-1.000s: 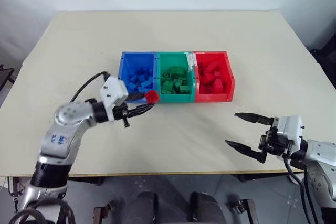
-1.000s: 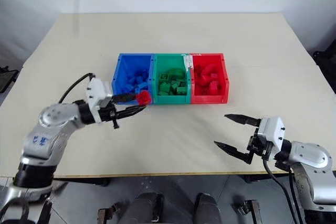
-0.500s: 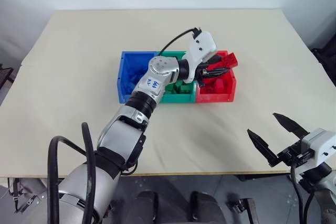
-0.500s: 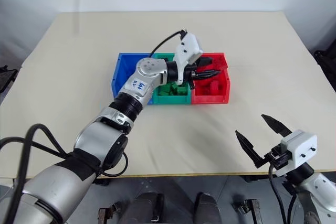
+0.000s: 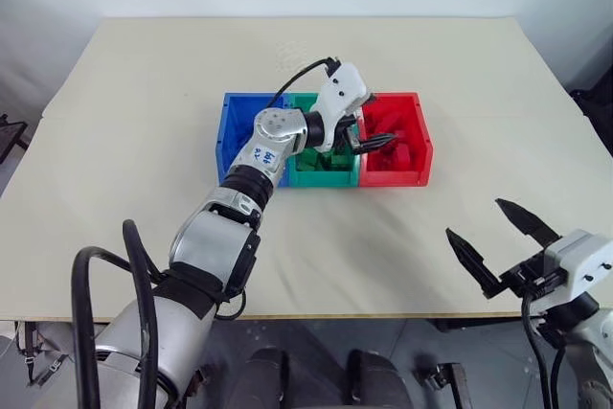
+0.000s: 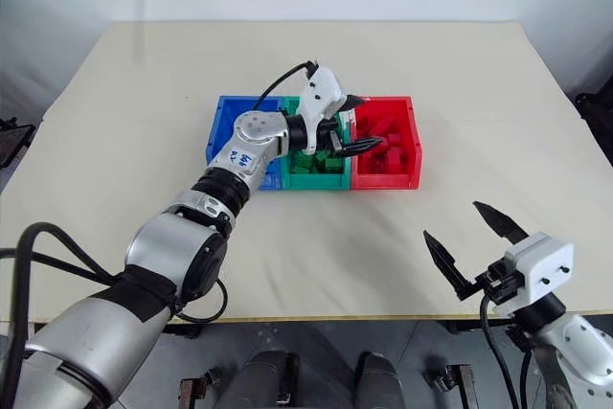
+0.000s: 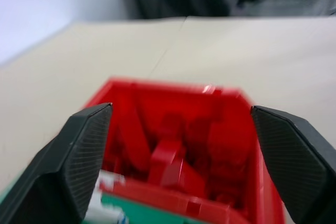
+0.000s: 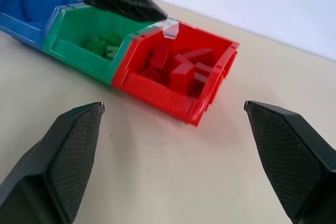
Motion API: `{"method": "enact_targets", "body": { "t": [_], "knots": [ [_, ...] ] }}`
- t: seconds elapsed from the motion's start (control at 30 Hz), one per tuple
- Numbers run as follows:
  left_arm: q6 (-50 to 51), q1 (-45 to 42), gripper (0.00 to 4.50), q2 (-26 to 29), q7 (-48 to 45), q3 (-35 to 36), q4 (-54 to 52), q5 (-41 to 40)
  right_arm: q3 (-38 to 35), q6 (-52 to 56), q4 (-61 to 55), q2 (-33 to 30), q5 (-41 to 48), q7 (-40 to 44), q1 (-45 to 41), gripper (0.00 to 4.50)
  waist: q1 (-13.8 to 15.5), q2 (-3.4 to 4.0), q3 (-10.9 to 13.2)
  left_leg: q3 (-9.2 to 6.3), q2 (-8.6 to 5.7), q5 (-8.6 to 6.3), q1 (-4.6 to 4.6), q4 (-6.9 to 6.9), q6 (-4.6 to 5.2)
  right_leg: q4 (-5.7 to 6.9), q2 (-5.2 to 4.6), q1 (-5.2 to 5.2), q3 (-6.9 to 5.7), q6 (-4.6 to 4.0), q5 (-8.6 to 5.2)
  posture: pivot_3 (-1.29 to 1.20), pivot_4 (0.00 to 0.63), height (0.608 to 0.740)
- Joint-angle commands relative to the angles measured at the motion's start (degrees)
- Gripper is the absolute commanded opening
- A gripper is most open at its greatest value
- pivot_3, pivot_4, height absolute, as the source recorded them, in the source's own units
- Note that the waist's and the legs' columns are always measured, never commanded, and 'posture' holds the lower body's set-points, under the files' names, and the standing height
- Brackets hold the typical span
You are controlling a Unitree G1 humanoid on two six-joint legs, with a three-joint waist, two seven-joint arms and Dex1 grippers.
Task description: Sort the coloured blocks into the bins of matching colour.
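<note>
Left hand (image 5: 376, 142) hangs spread over the red bin (image 5: 419, 162), empty, seemingly so a red block lands among its own colour; right hand (image 5: 493, 241) waits spread at five o'clock of the desk (image 5: 144, 93)

**Even, soft light; wrist views partly blurred**

The head views are bright and evenly lit, with no glare on the table (image 5: 144, 93). Shadows are faint: a soft one lies beside the red bin (image 5: 414, 155), toward 5 o'clock. The left wrist view is blurred beyond the fingers, the bin's contents smeared and the far background at 12 o'clock out of focus. The right wrist view is sharper, and its near fingers (image 8: 63, 156) look crisp.
</note>
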Motion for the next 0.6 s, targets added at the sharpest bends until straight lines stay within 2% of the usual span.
{"method": "enact_targets", "body": {
  "t": [0.03, 0.13, 0.23, 0.33, 0.43, 0.6],
  "knots": [
    [-1.3, 4.8, 4.41, 5.0, -8.0, 1.8, -9.7, -2.9, 1.7, -1.9, 2.5, -2.5, 0.7, 4.8, -1.7, 4.5, -0.7, 0.03, 0.0, 0.0, 0.01, 0.0, 0.03, -0.01, 0.0, 0.01, 0.0, 0.0, 0.0, 0.0, 0.0, 0.0, 0.15, 0.74],
    [1.1, 11.8, 4.41, 11.3, -12.4, 2.6, -17.4, -4.0, 3.1, -2.7, 5.1, -4.5, 1.4, 9.0, -3.6, 4.5, -1.6, 0.05, 0.0, -0.01, 0.05, 0.01, 0.08, -0.05, -0.01, 0.07, 0.02, 0.0, -0.02, -0.01, -0.01, 0.0, 0.15, 0.74],
    [-0.1, 25.5, 4.41, 22.6, -17.6, 5.9, -28.6, -6.2, 5.2, -3.9, 9.9, -7.4, 1.7, 15.1, -7.0, 4.5, -3.2, 0.07, 0.0, -0.05, 0.13, 0.0, 0.16, -0.06, -0.01, 0.07, 0.01, 0.0, 0.05, -0.01, 0.0, 0.0, 0.15, 0.74],
    [2.4, 38.5, 4.41, 29.1, -18.3, 10.8, -40.5, -10.8, 6.7, -4.4, 14.3, -8.7, 2.4, 18.7, -11.0, 4.5, -3.5, 0.05, 0.0, -0.33, 0.49, -0.01, 0.27, -0.09, -0.01, 0.14, 0.03, -0.01, 0.03, -0.06, -0.02, 0.0, 0.15, 0.74],
    [4.5, 48.6, 4.41, 32.6, -16.4, 14.6, -49.0, -13.2, 8.1, -5.3, 18.2, -9.4, 2.3, 22.1, -14.6, 4.5, -2.2, 0.06, 0.0, -0.4, 0.41, -0.02, 0.25, 0.02, 0.02, 0.19, -0.13, 0.04, 0.04, -0.06, -0.02, 0.0, 0.15, 0.74],
    [8.5, 60.3, 4.41, 34.2, -9.7, 19.3, -59.2, -13.6, 9.8, -6.5, 23.6, -9.6, 1.8, 25.6, -19.5, 4.5, -0.8, 0.05, 0.0, -0.63, 0.35, -0.03, 0.23, 0.18, 0.04, 0.16, -0.15, 0.23, 0.01, -0.08, 0.04, 0.0, 0.15, 0.74]
  ]
}}
